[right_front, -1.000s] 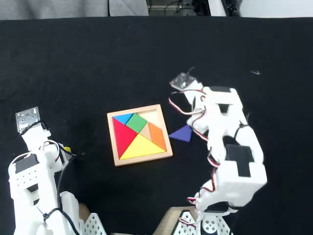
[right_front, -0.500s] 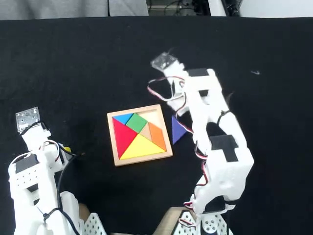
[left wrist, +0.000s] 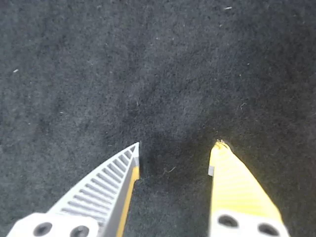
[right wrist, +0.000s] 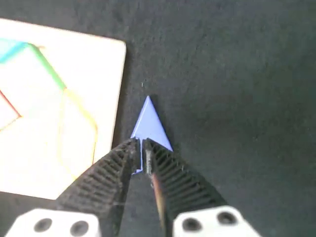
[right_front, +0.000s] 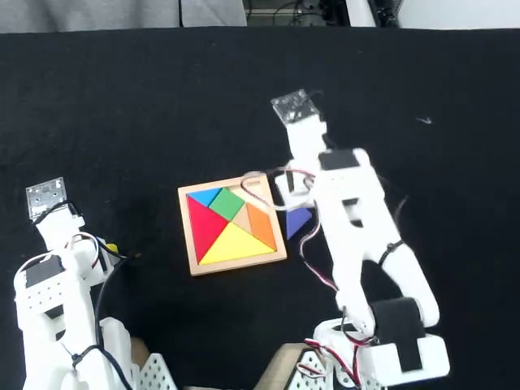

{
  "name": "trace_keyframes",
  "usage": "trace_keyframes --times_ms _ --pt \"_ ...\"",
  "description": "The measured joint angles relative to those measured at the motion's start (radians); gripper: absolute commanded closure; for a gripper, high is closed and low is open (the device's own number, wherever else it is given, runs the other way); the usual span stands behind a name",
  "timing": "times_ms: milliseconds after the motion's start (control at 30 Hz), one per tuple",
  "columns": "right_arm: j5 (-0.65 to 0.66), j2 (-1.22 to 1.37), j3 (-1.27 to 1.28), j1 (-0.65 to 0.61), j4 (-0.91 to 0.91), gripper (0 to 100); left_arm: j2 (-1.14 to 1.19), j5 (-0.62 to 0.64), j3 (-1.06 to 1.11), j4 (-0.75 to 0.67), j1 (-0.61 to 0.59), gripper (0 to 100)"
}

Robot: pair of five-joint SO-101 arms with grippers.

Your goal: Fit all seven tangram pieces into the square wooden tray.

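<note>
While the right end effector [right wrist: 141,143] is positioned at the wide end of the purple triangle [right wrist: 148,123], its jaws are sitting drawn almost together, with only a thin slit between them. They are not pinching the piece, but I cannot tell whether or not they are pressing on it. The triangle is lying just beyond the fingertips on the black desk [right_front: 122,106], its long axis running straight out ahead of them and its sharp tip pointing away from the end effector. The square wooden tray [right_front: 195,264] is sitting just beside the end effector, on the side facing the other arm, and its near rim is running roughly parallel to the triangle's axis.

Six coloured pieces are already filling most of the tray. A pale triangular gap [right_front: 258,192] is showing in the corner that lies ahead of the fingertips and across that rim. Judging from this, the coming move is calling for a short sideways carry over the rim, plus a turn to match the gap.

The left end effector [left wrist: 175,148] is resting well apart from the tray, its jaws standing moderately parted over bare desk, so the right arm is clearly the nearer one.
</note>
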Motion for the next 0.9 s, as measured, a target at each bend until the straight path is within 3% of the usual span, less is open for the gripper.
trace_keyframes --times_ms 133,400,900 --pt "-0.087 0.028 0.006 -0.002 -0.002 73.0 0.000 0.000 0.000 0.000 0.000 77" --pt "-0.288 0.242 -0.121 -0.087 0.041 72.9 0.000 0.000 0.000 0.000 0.000 77" --pt "-0.270 0.387 -0.201 -0.018 0.091 73.0 0.000 0.000 0.000 0.000 0.000 77"
